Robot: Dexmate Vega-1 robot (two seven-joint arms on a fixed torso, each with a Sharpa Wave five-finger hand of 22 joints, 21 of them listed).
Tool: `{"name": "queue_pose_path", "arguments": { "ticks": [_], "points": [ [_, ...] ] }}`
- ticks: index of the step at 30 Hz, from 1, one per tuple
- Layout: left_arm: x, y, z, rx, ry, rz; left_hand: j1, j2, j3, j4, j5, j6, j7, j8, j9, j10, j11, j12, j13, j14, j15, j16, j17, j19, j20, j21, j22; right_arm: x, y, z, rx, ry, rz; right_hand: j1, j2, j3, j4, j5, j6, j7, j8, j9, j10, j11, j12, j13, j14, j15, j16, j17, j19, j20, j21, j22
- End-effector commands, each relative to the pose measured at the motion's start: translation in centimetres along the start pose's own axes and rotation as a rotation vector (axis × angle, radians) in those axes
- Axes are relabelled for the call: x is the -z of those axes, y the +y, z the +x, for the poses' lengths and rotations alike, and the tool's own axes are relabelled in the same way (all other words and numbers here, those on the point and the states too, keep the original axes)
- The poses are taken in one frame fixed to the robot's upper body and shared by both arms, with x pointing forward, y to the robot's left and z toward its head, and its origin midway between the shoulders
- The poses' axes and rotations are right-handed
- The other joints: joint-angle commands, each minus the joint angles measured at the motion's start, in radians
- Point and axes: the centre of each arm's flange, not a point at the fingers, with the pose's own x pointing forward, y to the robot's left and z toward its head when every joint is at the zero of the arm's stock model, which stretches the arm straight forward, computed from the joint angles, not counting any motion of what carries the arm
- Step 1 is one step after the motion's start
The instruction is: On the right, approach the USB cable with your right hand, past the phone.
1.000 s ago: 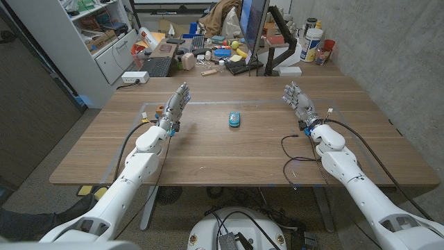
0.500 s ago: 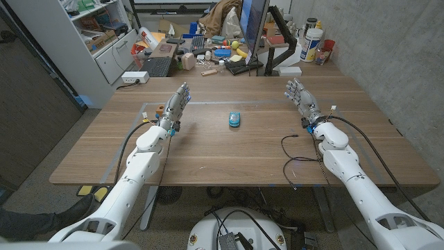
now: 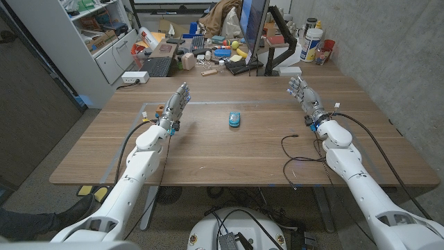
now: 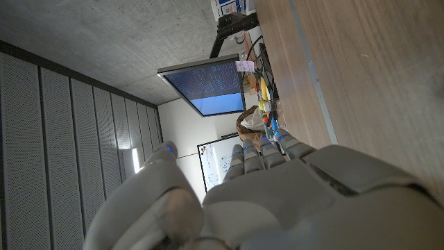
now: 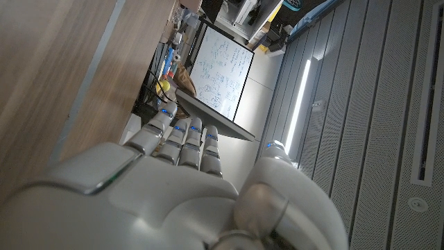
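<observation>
Two hands, one phone, one cable — listed from the robot's left across to its right.

Left hand (image 3: 177, 104): raised over the left part of the wooden table (image 3: 208, 149), fingers extended and apart, holding nothing; the left wrist view shows the same straight fingers (image 4: 267, 149) pointing toward the far clutter. It has no part in this task, by the look of it.

Phone (image 3: 235, 119): small blue object lying near the middle of the table, well apart from both hands.

USB cable (image 3: 295, 149): thin dark lead on the right side, looping across the tabletop toward the near edge, with one free end pointing toward the table's middle. It lies to the right of the phone and nearer the robot than the right hand. Untouched.

Right hand (image 3: 305, 97): raised over the far right part of the table, fingers spread and straight, nothing in it; the right wrist view confirms the extended fingers (image 5: 184, 135).

Progress, as a judgement — the approach is barely begun. The right hand is on the correct side, beyond the phone, yet it stands farther from the robot than the cable and apart from it. Left to do: bring the hand back and down toward the cable's loop or its free end.
</observation>
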Motion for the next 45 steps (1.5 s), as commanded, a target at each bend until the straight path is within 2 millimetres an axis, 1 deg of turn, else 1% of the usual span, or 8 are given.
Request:
{"name": "queue_pose_path", "arguments": {
  "ticks": [1, 8, 18, 19, 30, 34, 38, 45],
  "points": [
    [-0.1, 0.1, 0.2, 0.007, 0.009, 0.005, 0.010, 0.000, 0.001, -0.004, 0.000, 0.004, 0.004, 0.004, 0.005, 0.000, -0.003, 0.005, 0.004, -0.004, 0.001, 0.003, 0.006, -0.008, -0.025, 0.000, 0.006, -0.6, -0.8, 0.0, -0.006, -0.028, -0.044, 0.000, -0.012, -0.008, 0.001, 0.007, 0.005, -0.010, -0.003, 0.003, 0.016, -0.001, 0.006, 0.004, 0.019, -0.001, 0.009, 0.001, 0.016, -0.041, 0.006, 0.004],
    [-0.2, 0.2, 0.2, 0.005, 0.011, 0.009, 0.011, 0.001, 0.000, -0.004, -0.001, 0.005, 0.002, 0.004, 0.005, 0.002, -0.006, 0.006, 0.004, -0.004, 0.000, 0.003, 0.006, -0.010, -0.021, -0.001, 0.006, -1.3, -1.4, -0.3, 0.013, -0.054, -0.077, -0.006, -0.022, -0.016, 0.001, 0.012, 0.013, -0.018, -0.001, 0.003, 0.029, -0.010, 0.009, 0.004, 0.043, -0.015, 0.012, 0.001, 0.041, -0.052, 0.011, 0.004],
    [-0.1, 0.3, 0.3, 0.003, 0.013, 0.005, 0.012, 0.002, -0.001, -0.004, -0.002, 0.005, 0.003, 0.004, 0.005, 0.001, -0.007, 0.006, 0.004, -0.004, 0.000, 0.003, 0.006, -0.011, -0.018, -0.001, 0.006, -2.0, -2.2, -0.7, 0.021, -0.077, -0.116, -0.011, -0.028, -0.022, 0.002, 0.017, 0.020, -0.024, 0.001, 0.003, 0.041, -0.012, 0.011, 0.004, 0.060, -0.021, 0.015, 0.001, 0.056, -0.058, 0.014, 0.003],
    [0.0, 0.3, 0.3, 0.003, 0.014, 0.005, 0.012, 0.002, -0.001, -0.004, -0.002, 0.006, 0.003, 0.004, 0.005, 0.001, -0.006, 0.006, 0.004, -0.004, 0.000, 0.003, 0.006, -0.011, -0.018, -0.001, 0.006, -2.1, -2.2, -0.8, 0.028, -0.081, -0.115, -0.012, -0.030, -0.023, 0.002, 0.019, 0.021, -0.024, 0.001, 0.004, 0.043, -0.022, 0.011, 0.005, 0.066, -0.022, 0.015, 0.001, 0.060, -0.058, 0.014, 0.003],
    [0.2, 0.4, 0.2, -0.006, 0.016, -0.002, 0.013, 0.004, -0.002, -0.004, -0.002, 0.007, 0.003, 0.004, 0.005, 0.003, -0.008, 0.006, 0.005, -0.003, 0.001, 0.003, 0.006, -0.012, -0.016, -0.001, 0.006, -3.1, -2.7, -1.2, 0.034, -0.128, -0.173, -0.016, -0.037, -0.031, 0.002, 0.029, 0.044, -0.033, 0.007, 0.004, 0.069, -0.018, 0.016, 0.005, 0.099, -0.039, 0.018, 0.001, 0.089, -0.070, 0.017, 0.003],
    [0.1, 0.4, 0.2, -0.006, 0.015, -0.004, 0.014, 0.005, -0.002, -0.004, -0.003, 0.009, 0.002, 0.005, 0.005, 0.003, -0.008, 0.006, 0.005, -0.003, 0.001, 0.003, 0.006, -0.012, -0.015, -0.001, 0.006, -3.4, -2.6, -1.4, 0.039, -0.152, -0.158, -0.021, -0.043, -0.037, 0.002, 0.034, 0.060, -0.041, 0.011, 0.004, 0.084, -0.030, 0.020, 0.005, 0.116, -0.049, 0.021, 0.001, 0.100, -0.074, 0.018, 0.002],
    [0.1, 0.4, 0.2, -0.003, 0.015, -0.003, 0.014, 0.005, -0.002, -0.004, -0.003, 0.009, 0.002, 0.005, 0.005, 0.003, -0.008, 0.006, 0.005, -0.003, 0.000, 0.003, 0.006, -0.012, -0.014, 0.000, 0.006, -4.2, -2.6, -1.6, 0.012, -0.172, -0.201, -0.025, -0.045, -0.041, 0.003, 0.040, 0.075, -0.050, 0.015, 0.005, 0.099, -0.033, 0.023, 0.005, 0.127, -0.058, 0.020, 0.001, 0.109, -0.079, 0.018, 0.002],
    [0.2, 0.4, 0.3, 0.007, 0.023, -0.004, 0.015, 0.006, -0.003, -0.005, -0.003, 0.010, 0.002, 0.005, 0.005, 0.003, -0.008, 0.006, 0.005, -0.003, 0.000, 0.003, 0.006, -0.014, -0.012, -0.001, 0.006, -5.4, -2.8, -1.7, -0.043, -0.186, -0.281, -0.028, -0.043, -0.043, 0.006, 0.044, 0.079, -0.050, 0.015, 0.005, 0.107, -0.038, 0.025, 0.005, 0.135, -0.062, 0.020, 0.001, 0.111, -0.081, 0.016, 0.002]
  ]
}}
